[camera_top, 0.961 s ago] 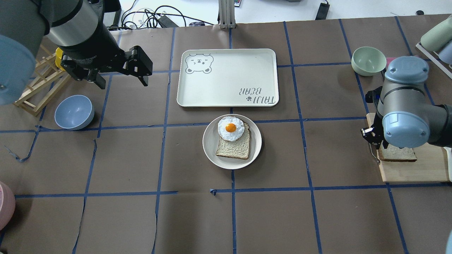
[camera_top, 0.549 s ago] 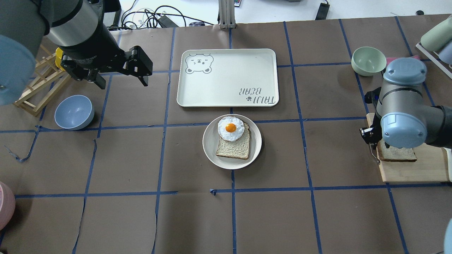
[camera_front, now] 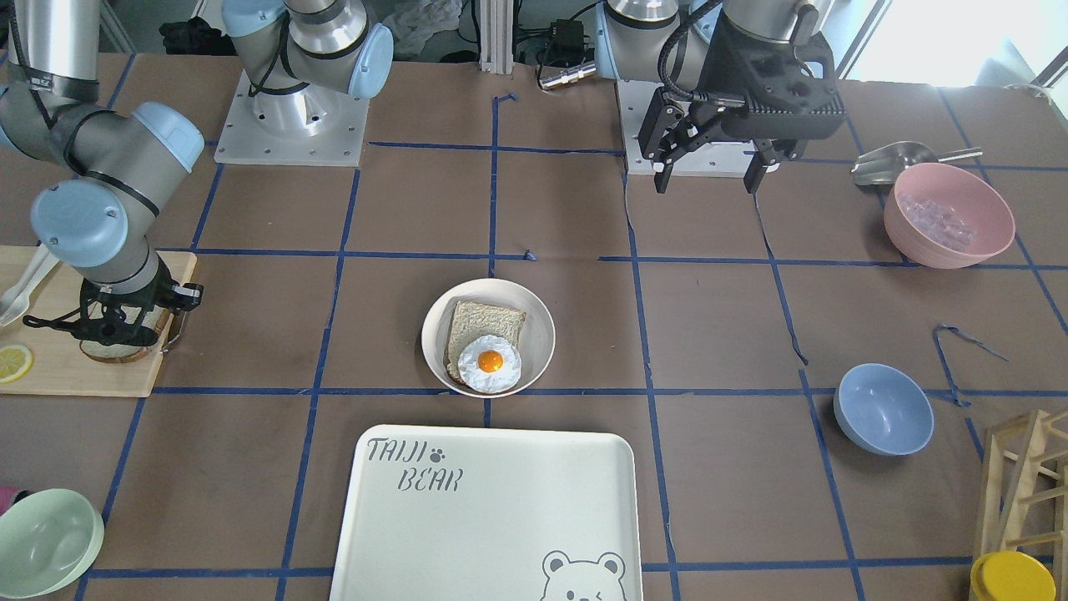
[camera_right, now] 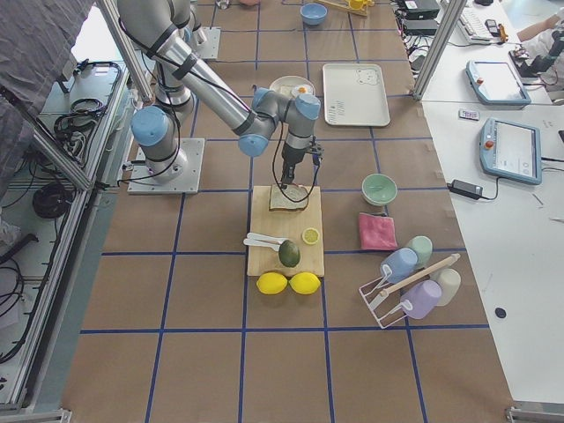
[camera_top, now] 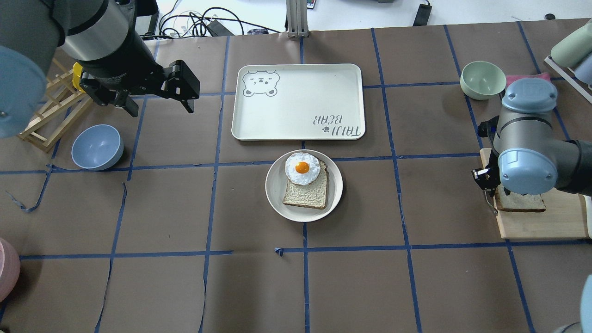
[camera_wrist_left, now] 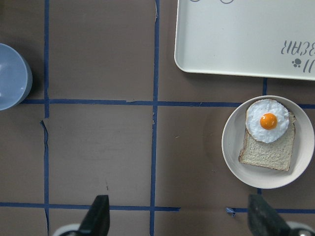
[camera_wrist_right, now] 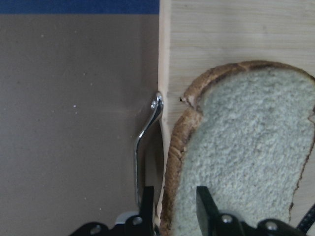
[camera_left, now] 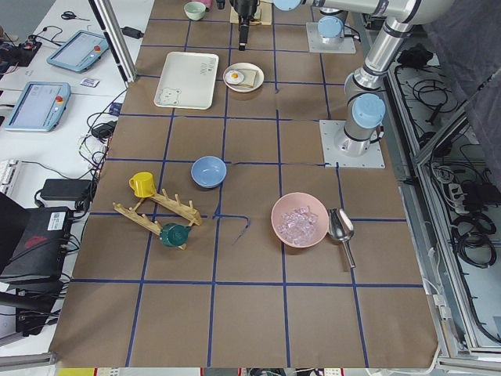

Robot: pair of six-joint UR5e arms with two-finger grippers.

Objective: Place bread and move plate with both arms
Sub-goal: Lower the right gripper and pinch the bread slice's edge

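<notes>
Right pincer (camera_wrist_right: pixel 174 209) straddles the bread's (camera_top: pixel 522 202) crust on the board (camera_top: pixel 541 225), right edge; left pincer (camera_top: pixel 162 109) gapes empty, upper left.

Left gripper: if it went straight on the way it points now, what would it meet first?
The left gripper points straight down, so it would likely meet the bare brown table cover first, near a blue tape line. The plate lies off to one side of that path.

At the overhead view's right, the right arm (camera_top: pixel 527 171) hid most of the bread (camera_top: pixel 522 203); the wrist view's lower right edges cut it off. The tray (camera_front: pixel 484 517) overran the front view's bottom.
</notes>
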